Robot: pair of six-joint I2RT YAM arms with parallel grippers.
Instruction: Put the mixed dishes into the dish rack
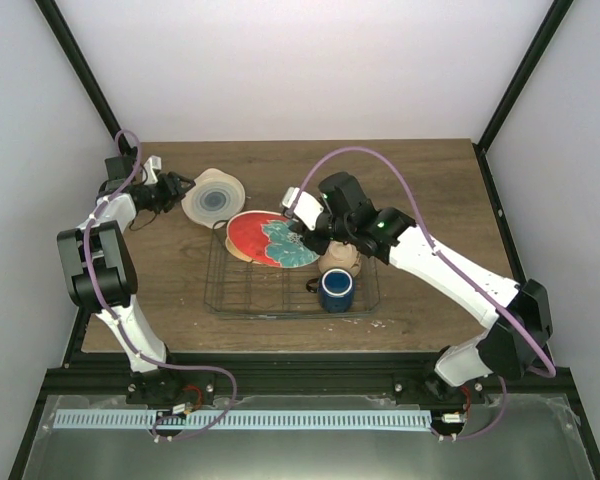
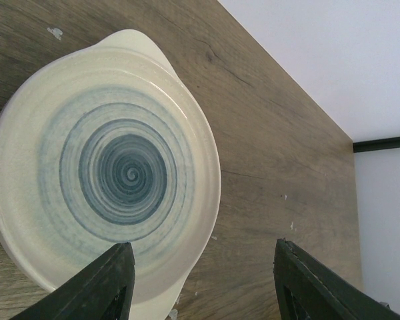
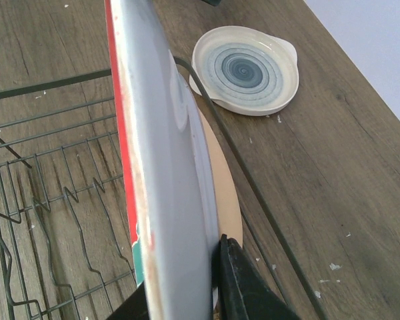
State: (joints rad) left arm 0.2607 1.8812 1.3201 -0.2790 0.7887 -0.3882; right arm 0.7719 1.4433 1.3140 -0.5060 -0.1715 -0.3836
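The white plate with a blue-green spiral centre lies flat on the table behind the dish rack's back left corner. My left gripper is open at its left rim; in the left wrist view the plate has its near rim between the spread fingers of the gripper. My right gripper is shut on the red plate with the teal pattern, held tilted on edge in the rack. The orange-yellow plate leans right behind the red plate. The cream bowl and the dark blue mug sit in the rack's right part.
The rack's wire dividers stand in front of the red plate. The white plate also shows in the right wrist view, beyond the rack's corner. Black frame posts stand at the table's back corners.
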